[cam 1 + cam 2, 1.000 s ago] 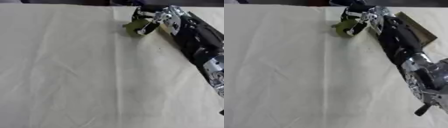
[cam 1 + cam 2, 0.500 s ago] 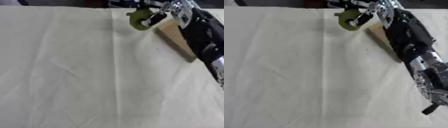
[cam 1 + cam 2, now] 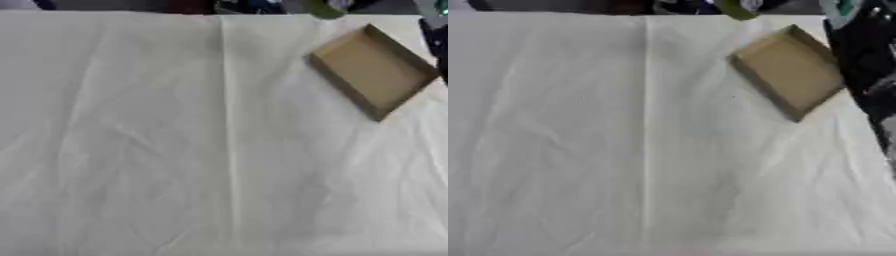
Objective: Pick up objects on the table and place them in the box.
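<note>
A moment before, my right arm [image 3: 863, 60] lay across the box [image 3: 372, 70] and hid most of it. Now the arm stood along the right edge of the counter [image 3: 52, 210], and the whole box was open to see. The view itself had hardly shifted, so this change was the arm's own move.

The green thing [image 3: 735, 8] that I carried was now only a small olive shape at the far edge of the counter, just beyond the far corner of the box and cut by the top of the picture. My right robot hand [image 3: 751, 4] showed there only as a pale scrap beside it. I could not tell whether its fingers were closed around the thing or apart. My left robot hand was in no view.

I judged that the green thing was not yet in the box, because the inside of the box looked bare and brown. It had to be brought back over the box and let down there.

The counter was covered with a white cloth [image 3: 175, 150], with a long fold from the far edge to the near edge and many soft wrinkles. Nothing else to pick up showed on it. Behind the far edge the room was only a dark band.
</note>
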Motion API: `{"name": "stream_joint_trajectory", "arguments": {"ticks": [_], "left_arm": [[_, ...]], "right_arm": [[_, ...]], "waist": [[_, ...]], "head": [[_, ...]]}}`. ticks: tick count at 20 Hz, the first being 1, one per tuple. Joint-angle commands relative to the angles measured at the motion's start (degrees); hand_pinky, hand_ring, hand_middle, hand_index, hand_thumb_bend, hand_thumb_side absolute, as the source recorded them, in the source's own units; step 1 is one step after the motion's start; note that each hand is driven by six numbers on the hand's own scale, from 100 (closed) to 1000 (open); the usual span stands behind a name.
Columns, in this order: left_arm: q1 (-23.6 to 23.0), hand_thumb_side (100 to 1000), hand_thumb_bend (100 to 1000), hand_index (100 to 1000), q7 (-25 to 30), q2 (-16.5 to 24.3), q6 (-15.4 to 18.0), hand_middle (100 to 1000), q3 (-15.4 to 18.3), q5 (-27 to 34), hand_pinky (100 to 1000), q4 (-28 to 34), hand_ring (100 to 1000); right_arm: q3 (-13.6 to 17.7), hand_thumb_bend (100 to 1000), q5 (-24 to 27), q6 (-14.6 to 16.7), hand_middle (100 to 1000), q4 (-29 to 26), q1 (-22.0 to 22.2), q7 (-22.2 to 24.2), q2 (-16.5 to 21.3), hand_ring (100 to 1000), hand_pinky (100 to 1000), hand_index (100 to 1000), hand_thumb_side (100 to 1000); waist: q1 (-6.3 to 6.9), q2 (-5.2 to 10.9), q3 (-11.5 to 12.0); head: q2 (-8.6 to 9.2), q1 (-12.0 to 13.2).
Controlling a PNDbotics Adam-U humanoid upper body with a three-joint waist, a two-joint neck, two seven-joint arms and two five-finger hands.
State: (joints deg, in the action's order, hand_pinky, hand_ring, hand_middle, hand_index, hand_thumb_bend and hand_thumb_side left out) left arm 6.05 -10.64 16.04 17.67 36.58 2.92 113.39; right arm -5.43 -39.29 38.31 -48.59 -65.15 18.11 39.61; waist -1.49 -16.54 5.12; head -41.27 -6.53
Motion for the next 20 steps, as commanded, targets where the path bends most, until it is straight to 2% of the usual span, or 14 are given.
{"name": "stream_joint_trajectory", "arguments": {"ticks": [1, 5, 9, 14, 20], "left_arm": [[0.0, 313, 100, 710, -0.3, 1.6, 0.0, 593, 0.6, -0.5, 503, 1.2, 577], [0.2, 312, 100, 710, -0.4, 1.7, 0.1, 593, 0.6, -0.5, 503, 1.2, 577], [0.3, 311, 100, 710, -0.4, 1.7, 0.1, 593, 0.5, -0.5, 503, 1.2, 578], [0.5, 314, 100, 709, -0.3, 1.6, 0.1, 594, 0.5, -0.5, 503, 1.2, 578], [0.6, 315, 100, 709, -0.2, 1.4, 0.1, 594, 0.5, -0.4, 502, 1.2, 578]], "right_arm": [[1.5, 100, 3.5, -1.7, 376, -4.1, 1.9, -0.3, 6.3, 451, 499, 510, 100], [2.1, 100, 6.3, -3.1, 378, -5.7, 6.5, 0.2, 9.3, 454, 502, 512, 100], [2.0, 100, 7.4, -3.9, 380, -5.0, 9.7, 1.0, 10.7, 459, 524, 513, 100], [1.8, 100, 8.3, -4.3, 386, -2.7, 12.9, 1.6, 11.0, 466, 530, 518, 100], [1.2, 100, 6.5, -3.8, 402, -0.6, 14.4, 1.3, 10.4, 482, 539, 530, 100]], "waist": [[0.21, 1.30, -0.1], [0.33, 1.20, -0.1], [0.37, 1.10, 0.1], [0.33, 0.84, 0.3], [0.43, 0.51, 0.6]], "head": [[0.00, 0.4], [0.12, 0.5], [0.33, 0.5], [0.54, 0.4], [0.68, 0.4]]}}
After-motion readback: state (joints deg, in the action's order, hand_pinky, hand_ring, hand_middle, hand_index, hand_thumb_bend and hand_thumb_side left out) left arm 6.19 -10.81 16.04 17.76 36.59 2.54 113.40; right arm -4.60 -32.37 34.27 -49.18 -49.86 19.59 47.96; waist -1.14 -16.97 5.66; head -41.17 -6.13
